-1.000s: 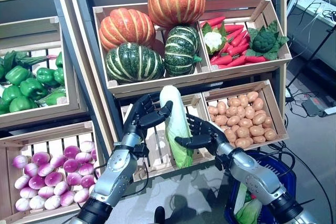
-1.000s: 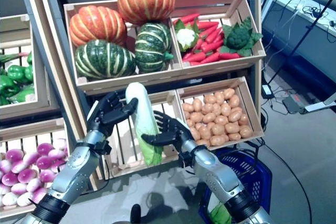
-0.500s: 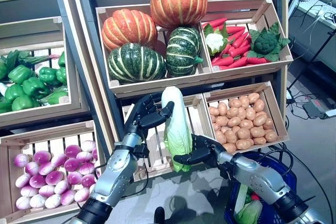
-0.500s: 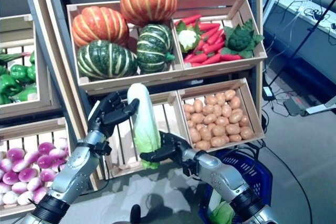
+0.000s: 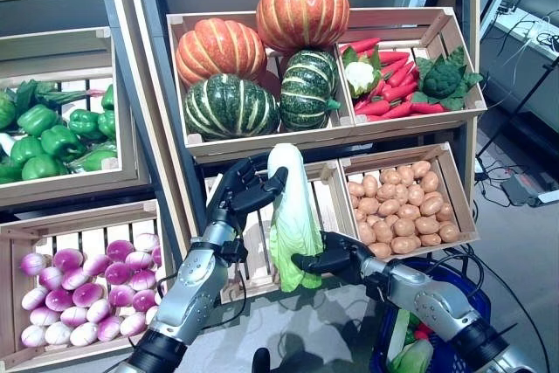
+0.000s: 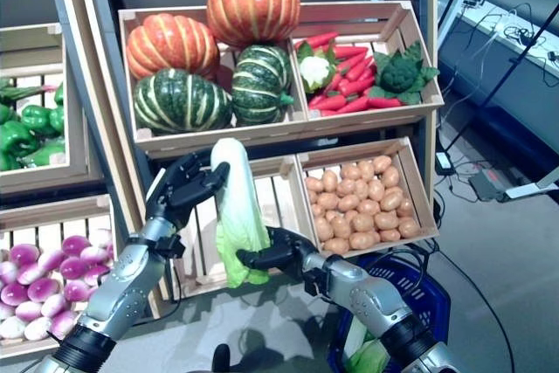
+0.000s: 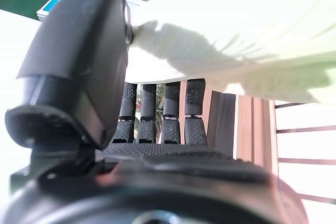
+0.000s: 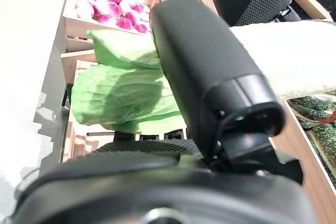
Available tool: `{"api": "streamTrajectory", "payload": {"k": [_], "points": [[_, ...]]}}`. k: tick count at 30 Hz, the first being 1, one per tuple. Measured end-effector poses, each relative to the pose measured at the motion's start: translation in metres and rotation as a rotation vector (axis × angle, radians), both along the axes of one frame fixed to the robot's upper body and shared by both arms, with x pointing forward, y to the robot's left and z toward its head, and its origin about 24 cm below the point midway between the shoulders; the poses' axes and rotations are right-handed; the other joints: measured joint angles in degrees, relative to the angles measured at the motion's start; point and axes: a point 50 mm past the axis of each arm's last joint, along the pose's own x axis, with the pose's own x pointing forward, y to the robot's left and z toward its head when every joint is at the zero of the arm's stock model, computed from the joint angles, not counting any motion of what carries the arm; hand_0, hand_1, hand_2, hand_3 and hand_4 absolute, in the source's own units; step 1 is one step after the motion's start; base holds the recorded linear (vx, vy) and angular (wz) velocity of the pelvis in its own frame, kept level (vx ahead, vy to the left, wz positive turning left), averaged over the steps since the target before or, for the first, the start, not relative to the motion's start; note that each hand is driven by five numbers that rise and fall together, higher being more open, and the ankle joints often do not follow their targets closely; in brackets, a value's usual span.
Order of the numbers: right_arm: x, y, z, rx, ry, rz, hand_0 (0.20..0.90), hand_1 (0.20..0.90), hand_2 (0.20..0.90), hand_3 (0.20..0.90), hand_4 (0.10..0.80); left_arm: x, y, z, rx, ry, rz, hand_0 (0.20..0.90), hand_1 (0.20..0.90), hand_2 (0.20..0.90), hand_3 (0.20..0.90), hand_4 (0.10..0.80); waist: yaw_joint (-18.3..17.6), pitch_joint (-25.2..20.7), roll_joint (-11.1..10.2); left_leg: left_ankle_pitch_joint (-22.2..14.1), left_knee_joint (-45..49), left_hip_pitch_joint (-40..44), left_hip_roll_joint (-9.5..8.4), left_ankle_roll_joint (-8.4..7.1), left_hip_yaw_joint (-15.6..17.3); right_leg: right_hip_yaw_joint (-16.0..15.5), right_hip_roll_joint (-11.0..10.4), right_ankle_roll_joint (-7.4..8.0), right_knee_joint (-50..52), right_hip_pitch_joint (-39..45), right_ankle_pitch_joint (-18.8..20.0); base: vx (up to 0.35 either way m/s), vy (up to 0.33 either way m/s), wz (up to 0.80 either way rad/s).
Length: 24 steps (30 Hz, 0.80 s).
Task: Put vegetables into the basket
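A long napa cabbage (image 5: 293, 216) with a white stalk and green leafy end hangs upright in front of the shelf's middle lower crate. My left hand (image 5: 238, 196) is shut on its white upper part, with the thumb (image 7: 84, 66) pressed to the stalk (image 7: 236, 51) and the fingers behind it. Lower down, my right hand (image 5: 339, 258) is closing on the leafy end (image 8: 121, 93), the thumb (image 8: 205, 66) lying over the leaves. The blue basket (image 5: 479, 293) stands on the floor at the lower right, under my right forearm, with green leaves (image 5: 410, 357) inside.
Behind the cabbage is a slatted wooden crate (image 5: 253, 251). Around it are crates of pumpkins (image 5: 262, 58), red chillies with cauliflower and broccoli (image 5: 402, 85), potatoes (image 5: 406, 207), green peppers (image 5: 52, 137) and purple-white bulbs (image 5: 79, 294).
My right hand was spread open and is now closing on the cabbage's leafy end. The left hand keeps its hold at the top. The camera has shifted slightly.
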Motion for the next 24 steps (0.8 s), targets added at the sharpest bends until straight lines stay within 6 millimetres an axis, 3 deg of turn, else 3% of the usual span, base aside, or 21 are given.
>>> {"api": "streamTrajectory", "payload": {"k": [1, 2, 5, 16, 24], "points": [[0.0, 0.001, 0.0, 0.005, -0.003, 0.001, 0.3, 0.3, 0.3, 0.3, 0.4, 0.0, 0.001, 0.0, -0.007, 0.001, 0.005, 0.3, 0.3, 0.3, 0.3, 0.4, 0.0, 0.0, 0.0, 0.0, 0.0, 0.0, 0.0, 0.0, 0.0, 0.0, 0.0, 0.0, 0.0, 0.0, 0.0, 0.0, 0.0, 0.0], [0.0, 0.002, 0.0, 0.01, -0.005, 0.0, 0.3, 0.3, 0.3, 0.3, 0.4, 0.0, 0.002, 0.001, -0.015, 0.002, 0.008, 0.425, 0.425, 0.425, 0.425, 0.483, 0.0, 0.0, 0.0, 0.0, 0.0, 0.0, 0.0, 0.0, 0.0, 0.0, 0.0, 0.0, 0.0, 0.0, 0.0, 0.0, 0.0, 0.0], [0.0, 0.003, 0.001, 0.014, -0.011, -0.001, 0.3, 0.3, 0.3, 0.3, 0.4, 0.001, 0.003, 0.001, -0.027, 0.003, 0.011, 0.9, 0.9, 0.9, 0.9, 0.8, 0.1, -0.1, 0.1, 0.0, 0.0, 0.0, -0.01, 0.0, 0.0, 0.0, 0.0, 0.0, 0.0, 0.0, 0.0, 0.0, 0.0, 0.0], [-0.009, -0.008, -0.007, 0.022, -0.016, -0.048, 0.3, 0.3, 0.3, 0.3, 0.4, 0.0, 0.001, 0.003, -0.078, -0.016, -0.061, 0.9, 0.9, 0.9, 0.9, 0.8, -0.4, -0.3, 0.6, -0.1, 0.0, -0.1, -0.04, 0.06, 0.2, 0.2, -0.1, 0.0, 0.0, -0.1, 0.0, 0.0, 0.0, 0.0], [-0.007, -0.022, -0.001, 0.079, -0.082, -0.149, 0.3, 0.3, 0.3, 0.3, 0.4, 0.001, 0.002, 0.006, -0.14, -0.032, -0.104, 0.9, 0.9, 0.9, 0.9, 0.8, -0.7, -0.2, 0.7, -0.2, 0.0, -0.1, -0.03, 0.2, 1.0, 0.7, -0.3, 0.02, -0.1, -0.4, 0.0, -0.003, -0.004, -0.02]]}}
